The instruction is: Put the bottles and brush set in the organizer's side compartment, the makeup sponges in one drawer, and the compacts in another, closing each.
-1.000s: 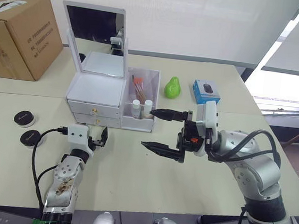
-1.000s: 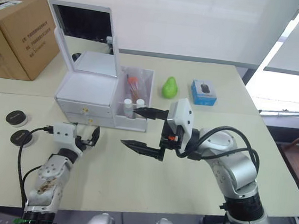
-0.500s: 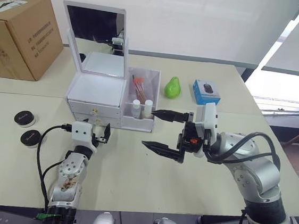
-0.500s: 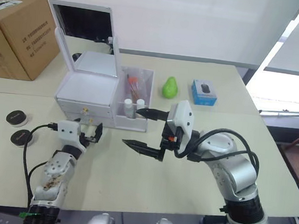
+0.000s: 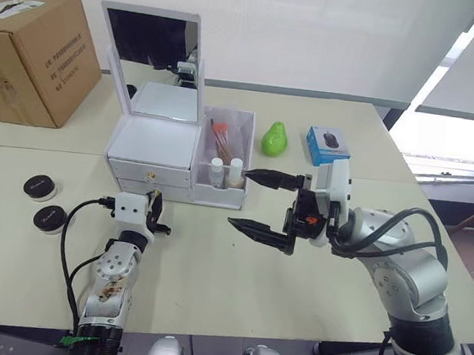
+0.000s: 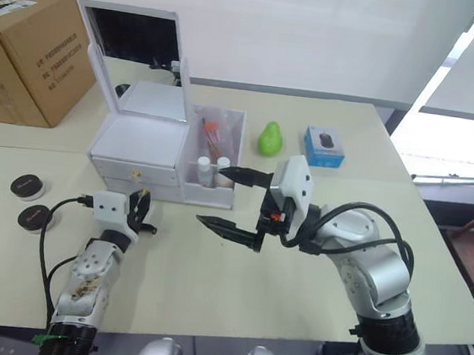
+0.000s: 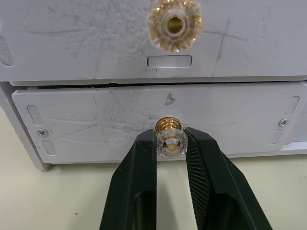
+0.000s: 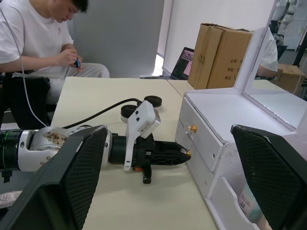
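Forward since 1 second ago, my left claw (image 7: 170, 143) now pinches the lower drawer's small, slippery knob (image 7: 168, 139), my right claw (image 5: 262, 201) wide.

Shut white organizer (image 5: 152, 158); two black compacts (image 5: 39, 186) alongside

My left gripper (image 7: 170, 143) sits at the lower drawer knob (image 7: 169, 142), in front of the organizer (image 5: 153, 147). Bottles (image 5: 224, 171) stand in its side compartment (image 5: 219, 194), on its right. Two compacts (image 5: 43, 202) lie to my left.
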### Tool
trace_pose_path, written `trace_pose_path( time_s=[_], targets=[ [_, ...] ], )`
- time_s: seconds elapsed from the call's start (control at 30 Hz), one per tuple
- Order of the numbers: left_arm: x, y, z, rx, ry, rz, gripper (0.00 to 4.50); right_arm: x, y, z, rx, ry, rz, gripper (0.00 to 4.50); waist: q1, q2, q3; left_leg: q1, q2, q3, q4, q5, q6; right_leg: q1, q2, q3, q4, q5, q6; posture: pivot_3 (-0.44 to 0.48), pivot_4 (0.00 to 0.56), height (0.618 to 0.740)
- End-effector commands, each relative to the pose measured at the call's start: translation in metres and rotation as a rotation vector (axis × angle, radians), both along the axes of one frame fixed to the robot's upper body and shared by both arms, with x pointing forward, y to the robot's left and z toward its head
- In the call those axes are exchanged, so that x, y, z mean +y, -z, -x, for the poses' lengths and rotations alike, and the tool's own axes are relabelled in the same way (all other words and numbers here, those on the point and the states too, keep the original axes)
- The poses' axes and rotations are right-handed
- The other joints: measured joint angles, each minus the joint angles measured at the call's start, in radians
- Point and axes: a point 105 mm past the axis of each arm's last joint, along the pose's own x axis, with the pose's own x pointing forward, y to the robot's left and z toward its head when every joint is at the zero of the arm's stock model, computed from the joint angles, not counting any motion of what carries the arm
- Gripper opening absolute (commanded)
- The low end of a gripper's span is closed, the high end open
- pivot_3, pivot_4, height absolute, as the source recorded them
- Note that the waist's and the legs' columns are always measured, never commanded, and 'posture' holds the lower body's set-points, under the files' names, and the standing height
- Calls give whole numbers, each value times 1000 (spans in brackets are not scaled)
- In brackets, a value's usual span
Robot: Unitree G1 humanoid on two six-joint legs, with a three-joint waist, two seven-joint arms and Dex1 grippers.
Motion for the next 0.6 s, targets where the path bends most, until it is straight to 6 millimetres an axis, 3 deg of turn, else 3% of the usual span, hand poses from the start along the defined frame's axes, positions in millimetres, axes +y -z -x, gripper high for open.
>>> trace_pose_path(
  time_s=[0.03,0.3,0.6],
  targets=[
    [-5,-7,0,-36,18,-13,560,-3,-16,6,-53,-27,-84,4500,0,0,0,0,0,0,0,0,0,0,0,0,0,0,0,0,150,729],
    [2,0,21,-52,32,-24,560,-5,-9,3,-30,-78,-154,4500,-2,1,0,1,0,0,-1,0,0,1,0,0,0,-1,-1,0,150,729],
    [6,3,64,-47,51,-28,560,-11,34,-6,-7,-67,-85,4500,-3,4,1,2,0,1,-1,0,0,0,-1,0,-1,-2,-1,0,150,729]
  ],
)
